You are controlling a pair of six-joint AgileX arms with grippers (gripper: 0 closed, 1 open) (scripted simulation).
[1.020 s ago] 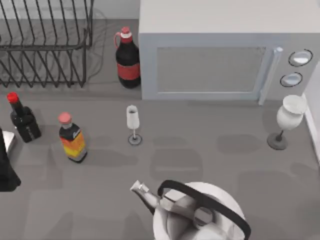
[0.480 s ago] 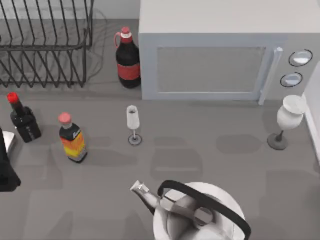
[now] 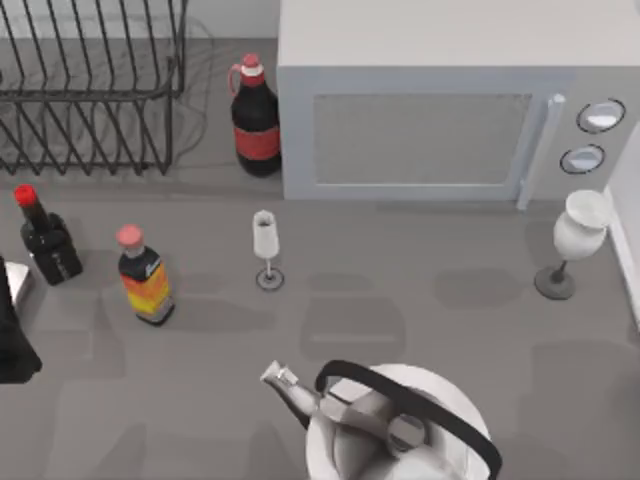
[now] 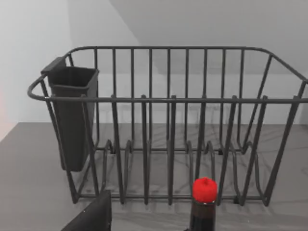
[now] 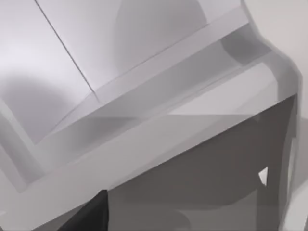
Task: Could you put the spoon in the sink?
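Observation:
The spoon is out of view. My left arm is a dark shape at the table's left edge, and its gripper is low beside the soy bottle. One dark finger juts into the left wrist view, which faces the wire dish rack. In the right wrist view a dark finger lies in front of pale grey walls and ledges. I cannot tell whether these are the sink. A white strip runs along the table's right edge.
A kettle stands at the front centre and a microwave at the back. Also on the table are a cola bottle, an orange-labelled bottle, a small wine glass and a white goblet. A black cutlery cup hangs on the rack.
No object on the table has moved. Only a faint shadow at the front right has shifted a little.

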